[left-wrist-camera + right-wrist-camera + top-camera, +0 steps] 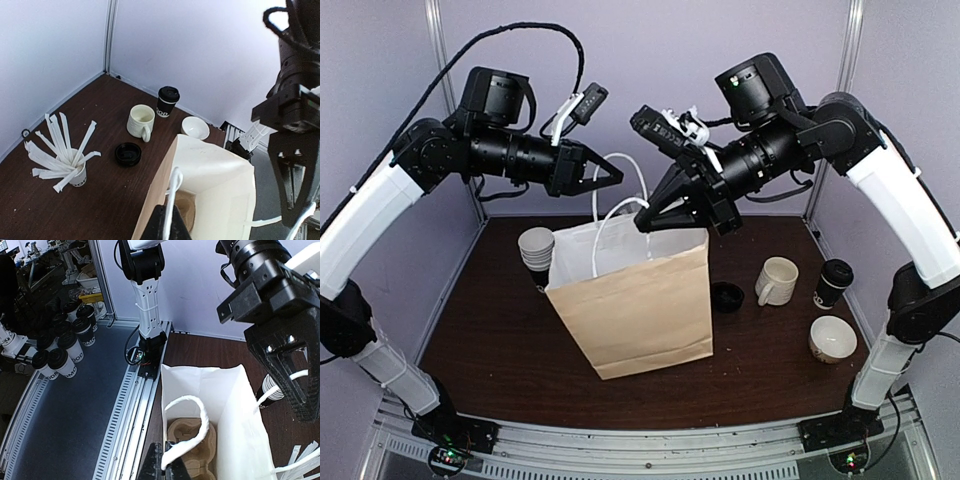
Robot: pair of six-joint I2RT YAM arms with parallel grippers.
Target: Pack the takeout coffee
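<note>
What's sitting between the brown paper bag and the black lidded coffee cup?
Seen from the top view: a loose round black plastic lid, then a cream ceramic mug, between the brown paper bag and the black lidded paper coffee cup.

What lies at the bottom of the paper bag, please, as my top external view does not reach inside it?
Observer: A moulded pulp cup carrier lies at the bottom of the bag; no cup shows in it.
Operator: Thank you. Does anything stand hidden beyond the bag?
Observer: Yes, a cup bristling with white sticks stands there, apart from the bag.
Operator: Is the right pincer truly gripping a handle?
Observer: The right wrist view shows the right pincer closed on a white handle.
</note>
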